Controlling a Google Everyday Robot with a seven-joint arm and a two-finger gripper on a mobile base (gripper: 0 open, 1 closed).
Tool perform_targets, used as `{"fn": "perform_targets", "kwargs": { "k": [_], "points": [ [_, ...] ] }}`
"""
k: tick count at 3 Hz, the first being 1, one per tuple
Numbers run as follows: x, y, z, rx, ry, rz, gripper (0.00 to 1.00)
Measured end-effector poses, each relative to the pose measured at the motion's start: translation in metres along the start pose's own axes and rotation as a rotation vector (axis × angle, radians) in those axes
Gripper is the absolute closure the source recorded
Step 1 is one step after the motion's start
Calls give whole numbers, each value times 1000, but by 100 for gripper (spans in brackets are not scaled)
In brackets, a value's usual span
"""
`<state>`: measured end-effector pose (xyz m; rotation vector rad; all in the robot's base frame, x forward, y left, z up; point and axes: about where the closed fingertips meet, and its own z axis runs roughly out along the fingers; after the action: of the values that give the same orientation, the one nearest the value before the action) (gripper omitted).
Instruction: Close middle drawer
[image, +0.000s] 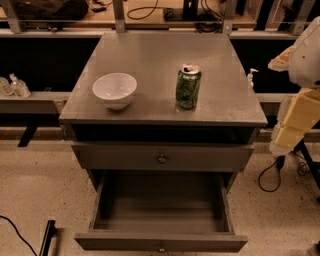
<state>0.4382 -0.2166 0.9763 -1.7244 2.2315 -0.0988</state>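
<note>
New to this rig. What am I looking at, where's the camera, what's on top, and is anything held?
One camera, looking down from the front at a grey cabinet; where it is mounted isn't on record. The pale segmented thing at the right edge is the robot's single arm. The gripper appears to be its left-hand part, hanging right of the cabinet, touching nothing and apparently holding nothing. On top stand a white bowl and an opened green can, apart. The middle drawer, the one to close, is pulled far out and looks empty. The drawer front above it sticks out far less.
</note>
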Motion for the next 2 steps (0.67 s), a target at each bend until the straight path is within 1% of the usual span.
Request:
{"fn": "perform_targets", "kwargs": {
  "k": [1,2],
  "points": [
    [0,0,0,0,0,0,0],
    [10,11,44,-59,-67,31,0]
  ]
}}
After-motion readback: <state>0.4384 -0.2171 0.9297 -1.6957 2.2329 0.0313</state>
